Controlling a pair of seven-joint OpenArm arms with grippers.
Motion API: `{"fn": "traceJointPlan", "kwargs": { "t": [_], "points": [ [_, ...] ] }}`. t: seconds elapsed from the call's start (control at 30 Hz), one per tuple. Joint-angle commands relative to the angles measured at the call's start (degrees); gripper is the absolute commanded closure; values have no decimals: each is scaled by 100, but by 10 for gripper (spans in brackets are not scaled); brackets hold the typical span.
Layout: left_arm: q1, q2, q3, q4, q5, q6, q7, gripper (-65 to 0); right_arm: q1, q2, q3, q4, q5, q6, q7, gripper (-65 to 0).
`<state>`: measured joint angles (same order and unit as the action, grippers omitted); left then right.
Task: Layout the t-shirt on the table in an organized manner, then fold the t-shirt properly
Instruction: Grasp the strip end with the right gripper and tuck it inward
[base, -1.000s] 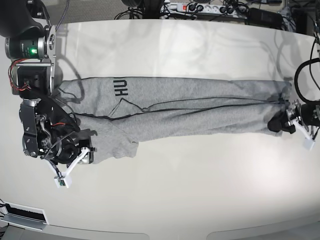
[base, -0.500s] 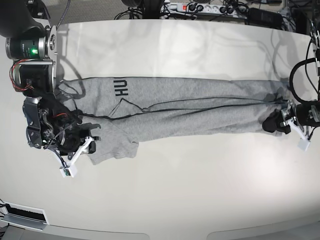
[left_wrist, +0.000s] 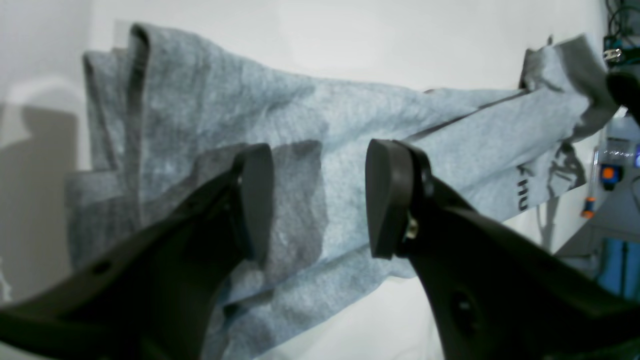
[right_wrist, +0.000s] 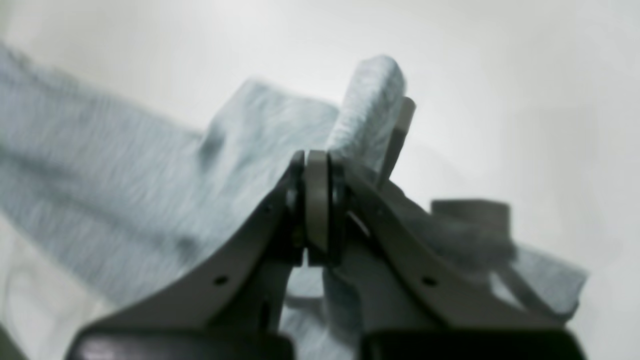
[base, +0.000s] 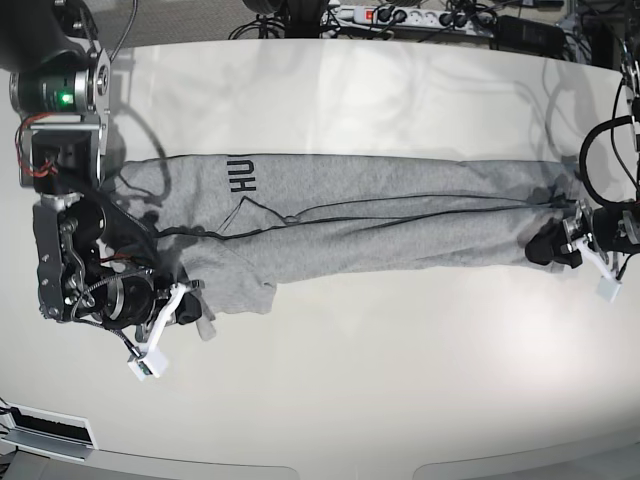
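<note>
The heather-grey t-shirt (base: 380, 215) lies as a long narrow band across the table (base: 400, 370), black lettering near its left end. My right gripper (base: 190, 308) is at the flap hanging from the band's lower left, shut on a fold of the t-shirt (right_wrist: 125, 175); a pinched ridge of cloth stands up past the jaws in the right wrist view. My left gripper (base: 548, 246) is at the band's right end. In the left wrist view its fingers (left_wrist: 255, 200) stand apart over the t-shirt (left_wrist: 350, 115), with nothing pinched.
A power strip and cables (base: 400, 15) line the table's far edge. More cables (base: 610, 150) loop beside the left arm at the right. A white device (base: 45, 430) sits at the near left corner.
My right gripper has closed on the shirt's lower left flap, and that corner is now bunched. The left gripper crept slightly inward over the right end, then held still.
</note>
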<state>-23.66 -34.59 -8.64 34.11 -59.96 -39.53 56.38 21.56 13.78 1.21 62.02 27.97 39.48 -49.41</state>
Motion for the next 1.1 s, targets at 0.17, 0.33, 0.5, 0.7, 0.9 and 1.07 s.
{"fn": "traceJointPlan", "kwargs": {
  "t": [0.17, 0.33, 0.5, 0.7, 0.9, 1.07],
  "points": [
    [-144, -129, -31, 76, -122, -47, -66, -312, -892, 92, 17, 1464, 514, 52, -372, 0],
    [-142, -131, -31, 76, -118, -47, -66, -312, -1808, 293, 17, 2583, 577, 52, -382, 0],
    [-144, -129, -31, 76, -120, -47, -66, -312, -2588, 608, 17, 3687, 973, 52, -581, 0],
    [-144, -131, -31, 76, -120, -47, -63, -312, -3091, 732, 15, 3982, 839, 52, -734, 0],
    [-146, -146, -31, 76, -118, -47, -57, -312, -3141, 734, 17, 3901, -87, 52, -511, 0],
    [-197, -243, -39, 76, -120, -47, -7, -312, -3139, 732, 17, 3600, -717, 52, 190, 0]
  ]
}}
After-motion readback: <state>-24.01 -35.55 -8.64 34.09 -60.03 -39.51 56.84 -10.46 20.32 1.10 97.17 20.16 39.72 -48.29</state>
